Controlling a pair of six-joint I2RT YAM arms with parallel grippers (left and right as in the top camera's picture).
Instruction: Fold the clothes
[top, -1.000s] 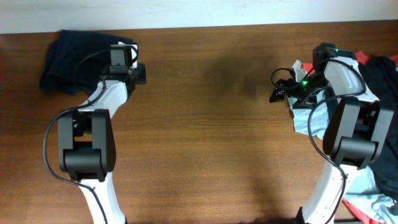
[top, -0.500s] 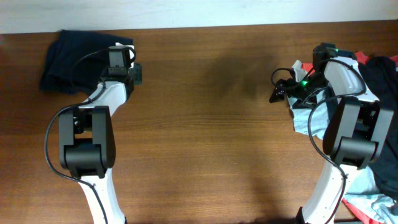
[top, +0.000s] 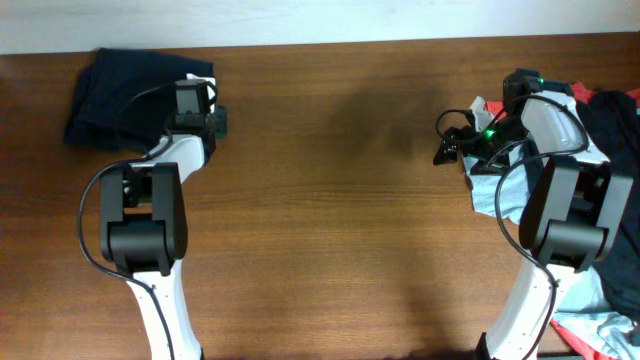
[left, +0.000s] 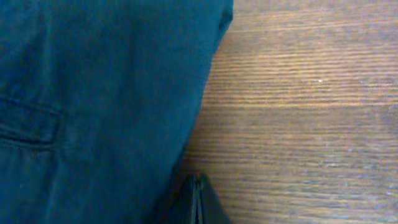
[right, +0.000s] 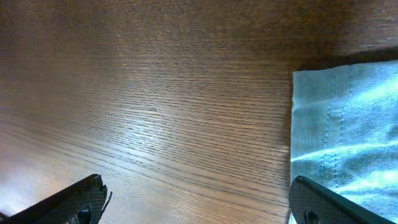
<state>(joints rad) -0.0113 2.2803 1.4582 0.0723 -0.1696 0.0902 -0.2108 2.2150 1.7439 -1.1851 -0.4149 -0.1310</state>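
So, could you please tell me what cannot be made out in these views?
Navy shorts: right edge hidden by the left arm overhead; cut by frame edges in left wrist view.
Left tool: only its tip shows; grip unclear.
Light blue T-shirt: cut off by right wrist view's edge.

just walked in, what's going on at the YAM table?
Clothes-folding run. The left claw sits at the edge of the dark navy shorts, which lie in a compact heap at the far left corner of the table. Its fingers look shut, but it is unclear whether they pinch any fabric. The right claw is open above bare wood beside the light blue T-shirt, holding nothing.
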